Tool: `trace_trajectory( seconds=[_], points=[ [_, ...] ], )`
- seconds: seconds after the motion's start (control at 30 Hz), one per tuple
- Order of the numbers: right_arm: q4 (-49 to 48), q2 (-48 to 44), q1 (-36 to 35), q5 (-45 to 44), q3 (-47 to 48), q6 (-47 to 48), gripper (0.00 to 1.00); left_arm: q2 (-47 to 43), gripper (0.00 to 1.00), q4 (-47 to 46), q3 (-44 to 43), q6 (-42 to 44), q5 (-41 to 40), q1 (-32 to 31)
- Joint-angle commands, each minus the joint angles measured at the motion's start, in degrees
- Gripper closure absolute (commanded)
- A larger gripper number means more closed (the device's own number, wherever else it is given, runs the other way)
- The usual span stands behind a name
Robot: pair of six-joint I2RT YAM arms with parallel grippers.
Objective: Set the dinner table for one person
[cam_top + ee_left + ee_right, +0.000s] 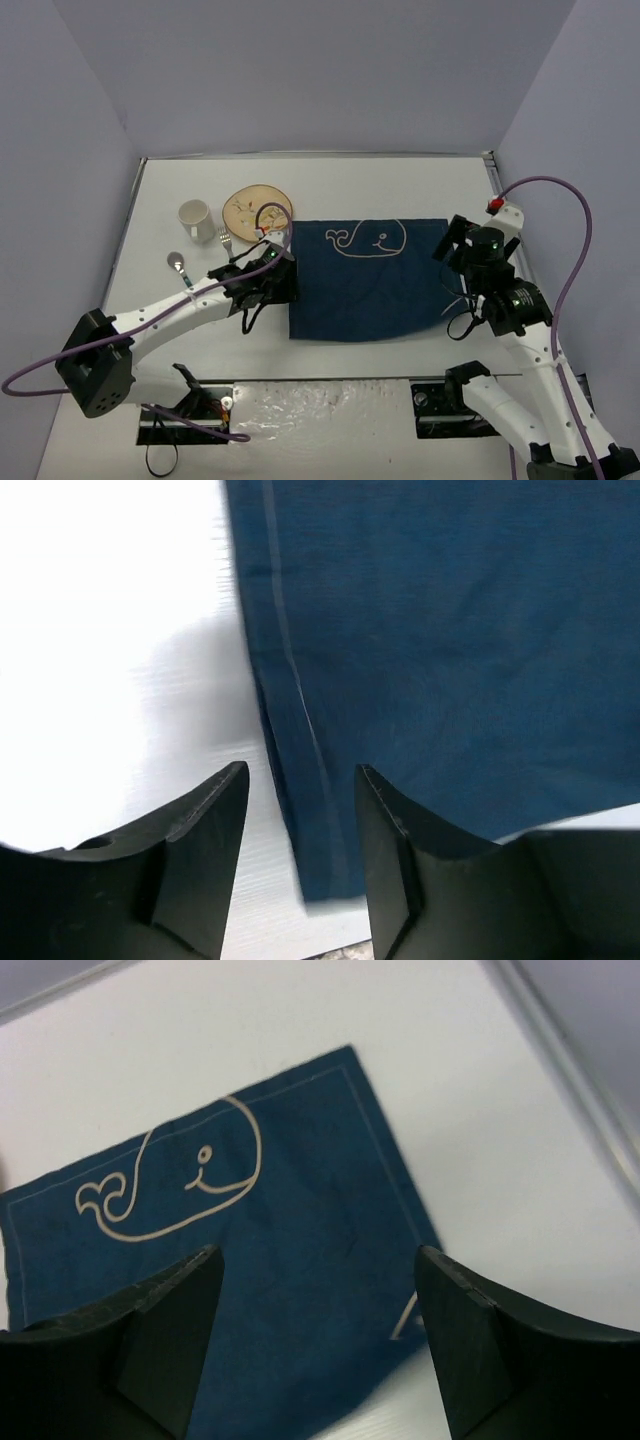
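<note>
A navy placemat with a whale outline lies on the white dinner table, its front right corner not flat. My left gripper hovers open at the mat's left edge. In the left wrist view its open jaws straddle that hem of the placemat near the front corner, gripping nothing. My right gripper is at the mat's right edge. In the right wrist view it stands wide open above the placemat, empty.
Left of the mat stand a patterned round plate, a white mug, a fork and a spoon. The table's metal edging runs along the right side.
</note>
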State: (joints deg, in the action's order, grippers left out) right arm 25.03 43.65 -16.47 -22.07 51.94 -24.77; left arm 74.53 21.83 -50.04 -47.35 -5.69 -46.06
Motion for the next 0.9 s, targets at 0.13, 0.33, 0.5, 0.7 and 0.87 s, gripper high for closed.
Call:
trace_trajectory(
  seconds=[0.13, 0.33, 0.5, 0.7, 0.87],
  points=[
    [2.7, 5.8, 0.3, 10.8, -1.0, -5.3, 0.04, -2.1, 0.23, 5.6, -4.9, -0.7, -7.0, 0.1],
    [-1.3, 16.9, 0.4, 11.4, -3.8, -7.0, 0.01, 3.3, 0.16, 0.6, -8.0, 1.8, -6.3, 0.1],
    [-8.1, 26.7, 0.6, 12.0, -6.9, -9.0, 0.01, 14.3, 0.18, -4.4, -13.2, 1.3, -5.5, -0.5],
    [-14.2, 33.6, 2.3, 12.4, -10.0, -11.1, 0.01, 26.0, 0.34, -4.8, -20.4, -0.9, -6.2, -2.5],
    [-18.0, 40.5, 5.3, 14.2, -10.9, -11.5, 0.01, 34.5, 0.41, -5.1, -24.7, -1.6, -5.9, -2.6]
  ],
)
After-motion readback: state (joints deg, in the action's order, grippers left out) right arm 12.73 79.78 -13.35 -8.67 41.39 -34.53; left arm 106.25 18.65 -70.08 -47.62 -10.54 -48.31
